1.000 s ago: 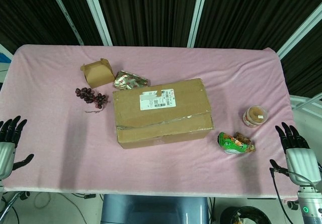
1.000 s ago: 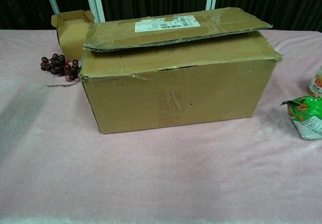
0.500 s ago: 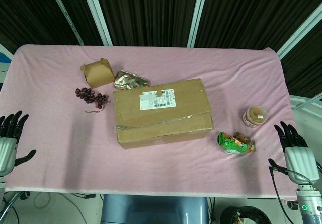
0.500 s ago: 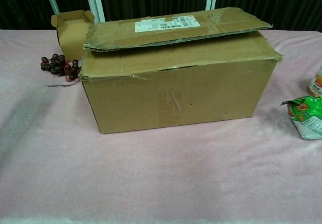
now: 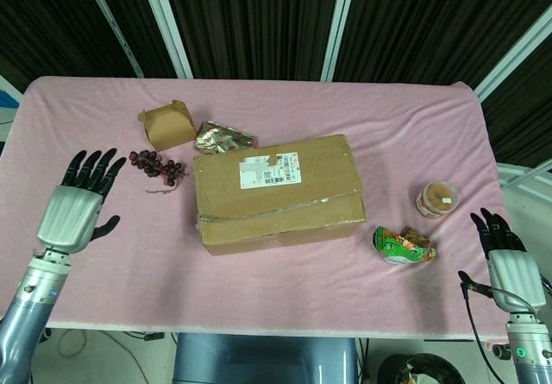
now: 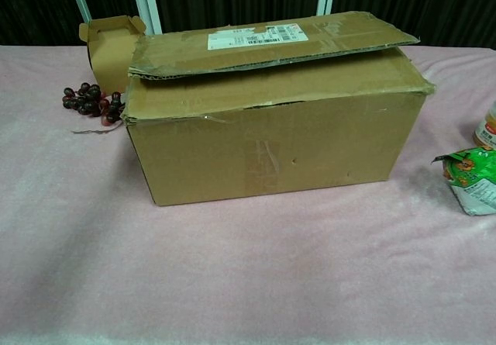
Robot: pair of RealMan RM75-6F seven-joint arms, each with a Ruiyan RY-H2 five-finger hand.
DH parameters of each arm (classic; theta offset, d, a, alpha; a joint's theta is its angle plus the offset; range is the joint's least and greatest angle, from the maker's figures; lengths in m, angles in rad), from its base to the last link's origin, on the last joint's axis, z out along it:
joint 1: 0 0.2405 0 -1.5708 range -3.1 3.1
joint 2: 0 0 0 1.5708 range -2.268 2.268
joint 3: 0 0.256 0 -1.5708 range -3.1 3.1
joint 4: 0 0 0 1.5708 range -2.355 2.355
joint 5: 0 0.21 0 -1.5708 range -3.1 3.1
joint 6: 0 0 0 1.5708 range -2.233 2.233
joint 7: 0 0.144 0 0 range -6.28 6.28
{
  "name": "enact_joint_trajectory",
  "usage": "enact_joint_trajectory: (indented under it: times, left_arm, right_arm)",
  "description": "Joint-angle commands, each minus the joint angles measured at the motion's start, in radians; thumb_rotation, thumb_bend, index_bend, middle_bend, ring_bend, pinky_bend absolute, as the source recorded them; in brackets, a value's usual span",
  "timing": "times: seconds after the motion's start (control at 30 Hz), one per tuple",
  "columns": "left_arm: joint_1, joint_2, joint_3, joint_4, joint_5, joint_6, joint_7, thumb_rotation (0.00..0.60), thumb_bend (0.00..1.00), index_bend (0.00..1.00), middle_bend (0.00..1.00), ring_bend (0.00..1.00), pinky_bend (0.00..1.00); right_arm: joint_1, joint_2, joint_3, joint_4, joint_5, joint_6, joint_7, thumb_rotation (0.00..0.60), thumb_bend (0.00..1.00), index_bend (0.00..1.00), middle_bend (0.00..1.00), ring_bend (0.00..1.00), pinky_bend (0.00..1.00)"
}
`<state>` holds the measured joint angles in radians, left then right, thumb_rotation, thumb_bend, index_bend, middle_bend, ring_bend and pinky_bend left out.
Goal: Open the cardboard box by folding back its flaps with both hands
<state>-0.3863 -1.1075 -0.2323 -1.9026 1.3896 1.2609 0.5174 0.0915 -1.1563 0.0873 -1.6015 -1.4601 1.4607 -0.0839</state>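
Note:
A brown cardboard box (image 5: pixel 278 192) (image 6: pixel 273 112) lies in the middle of the pink table, its top flaps down; the labelled far flap (image 6: pixel 271 41) overlaps the near one and sits slightly raised. My left hand (image 5: pixel 79 203) hovers over the table's left part, fingers spread, empty, well left of the box. My right hand (image 5: pixel 509 256) stays by the table's right front corner, fingers spread, holding nothing. Neither hand shows in the chest view.
A small open carton (image 5: pixel 166 124), a foil packet (image 5: pixel 224 138) and dark grapes (image 5: pixel 158 165) lie left and behind the box. A lidded cup (image 5: pixel 437 199) and a green snack bag (image 5: pixel 402 245) lie to its right.
My left hand has risen from the table's left front edge and moved inward over the table toward the box. The right hand and the box have barely moved.

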Motion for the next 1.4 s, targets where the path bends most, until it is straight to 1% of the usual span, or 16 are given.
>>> enact_joint_trajectory:
  times: [0.03,0.1,0.23,0.6,0.77,0.9,1.0,1.13,1.23,1.4]
  left_arm:
    - [-0.060,-0.045,-0.032,-0.019,-0.054,-0.051,0.064,0.600,0.17,0.00,0.00,0.00,0.00]
    - [-0.085,-0.066,-0.038,-0.021,-0.078,-0.070,0.091,0.600,0.18,0.00,0.00,0.00,0.00]
    - [-0.124,-0.107,-0.033,-0.033,-0.109,-0.102,0.141,0.600,0.18,0.00,0.00,0.00,0.00]
    - [-0.190,-0.209,-0.003,-0.037,-0.149,-0.113,0.253,0.600,0.18,0.00,0.00,0.00,0.00]
    - [-0.213,-0.249,-0.003,-0.028,-0.164,-0.108,0.271,0.600,0.20,0.00,0.00,0.00,0.00]
    - [-0.231,-0.281,-0.001,-0.022,-0.174,-0.104,0.281,0.600,0.21,0.00,0.00,0.00,0.00]
    - [-0.243,-0.301,0.002,-0.020,-0.179,-0.101,0.287,0.600,0.24,0.00,0.00,0.00,0.00]
    - [-0.253,-0.317,0.007,-0.017,-0.179,-0.095,0.293,0.600,0.26,0.00,0.00,0.00,0.00]
    - [-0.263,-0.330,0.009,-0.009,-0.184,-0.092,0.301,0.600,0.28,0.00,0.00,0.00,0.00]
    - [-0.285,-0.350,0.001,0.011,-0.201,-0.092,0.316,0.600,0.31,0.00,0.00,0.00,0.00]
  right_arm:
    - [0.000,0.002,0.002,-0.004,0.006,-0.003,0.005,0.600,0.23,0.00,0.00,0.00,0.23]
    - [0.000,0.004,0.003,-0.007,0.011,-0.005,0.010,0.600,0.23,0.00,0.00,0.00,0.23]
    - [0.000,0.007,0.005,-0.011,0.024,-0.013,0.022,0.600,0.23,0.00,0.00,0.00,0.23]
    - [0.000,0.013,0.008,-0.024,0.031,-0.017,0.046,0.600,0.23,0.00,0.00,0.00,0.23]
    - [0.000,0.017,0.008,-0.028,0.033,-0.021,0.056,0.600,0.23,0.00,0.00,0.00,0.23]
    - [0.001,0.018,0.008,-0.029,0.035,-0.026,0.063,0.600,0.23,0.00,0.00,0.00,0.23]
    - [0.001,0.020,0.007,-0.032,0.036,-0.027,0.069,0.600,0.23,0.00,0.00,0.00,0.23]
    - [0.001,0.022,0.007,-0.035,0.038,-0.029,0.073,0.600,0.23,0.00,0.00,0.00,0.23]
    - [0.001,0.023,0.008,-0.037,0.042,-0.033,0.078,0.600,0.23,0.00,0.00,0.00,0.23]
    - [0.001,0.026,0.009,-0.043,0.047,-0.036,0.087,0.600,0.23,0.00,0.00,0.00,0.23]
